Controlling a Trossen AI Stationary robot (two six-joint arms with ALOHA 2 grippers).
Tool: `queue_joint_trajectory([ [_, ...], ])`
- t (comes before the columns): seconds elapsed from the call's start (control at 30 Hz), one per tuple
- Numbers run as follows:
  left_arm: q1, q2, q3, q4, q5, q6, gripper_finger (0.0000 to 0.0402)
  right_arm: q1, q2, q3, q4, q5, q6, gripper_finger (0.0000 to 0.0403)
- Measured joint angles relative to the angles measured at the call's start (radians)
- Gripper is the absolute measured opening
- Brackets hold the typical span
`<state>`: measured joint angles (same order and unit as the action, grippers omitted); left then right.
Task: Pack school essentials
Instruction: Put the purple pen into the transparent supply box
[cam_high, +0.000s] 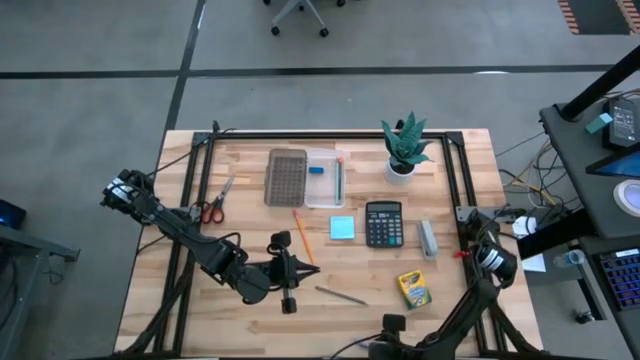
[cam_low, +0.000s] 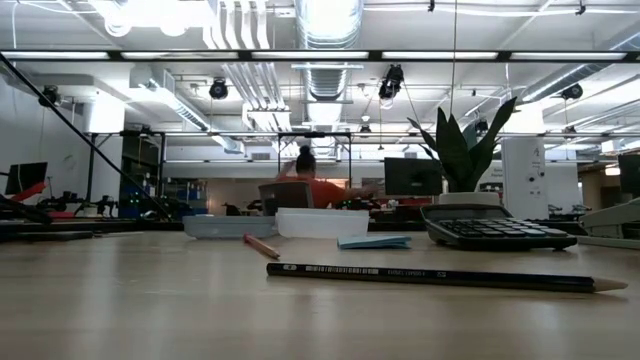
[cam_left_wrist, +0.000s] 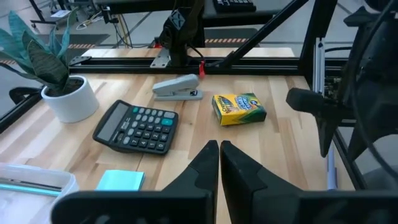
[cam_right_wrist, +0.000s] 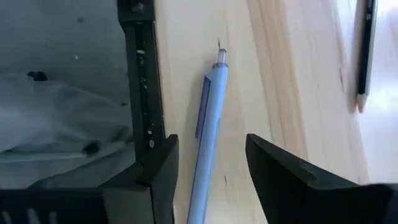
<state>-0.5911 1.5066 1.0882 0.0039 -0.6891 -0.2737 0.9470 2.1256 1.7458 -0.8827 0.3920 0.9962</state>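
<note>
A light-blue pen (cam_right_wrist: 205, 118) lies flat on the wood close to the table's near edge. My right gripper (cam_right_wrist: 209, 142) hangs open over it, tilted down, one finger on each side of the barrel, neither touching. Over the table's near middle my left gripper (cam_left_wrist: 219, 163) is shut and holds nothing; it points toward the crayon box (cam_left_wrist: 239, 108). Flat on the table lie a grey pencil (cam_high: 341, 295), an orange pencil (cam_high: 303, 236), a blue sticky pad (cam_high: 342, 228) and red-handled scissors (cam_high: 215, 202). A clear case (cam_high: 324, 178) holds a blue eraser and a green pencil.
A dark brown tray (cam_high: 286, 176) sits beside the clear case. A potted plant (cam_high: 404, 148) stands at the far right, with a calculator (cam_high: 384, 223) and a stapler (cam_high: 428, 239) nearer. A black frame rail (cam_right_wrist: 140, 93) runs along the table edge beside the pen.
</note>
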Motion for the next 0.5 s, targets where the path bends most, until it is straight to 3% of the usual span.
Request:
queue_joint_trajectory([
  [0.5,0.000,0.000,0.000,-0.001,-0.001,0.003,0.0000,0.004,0.036,-0.021,-0.019,0.003,-0.001,0.0171],
])
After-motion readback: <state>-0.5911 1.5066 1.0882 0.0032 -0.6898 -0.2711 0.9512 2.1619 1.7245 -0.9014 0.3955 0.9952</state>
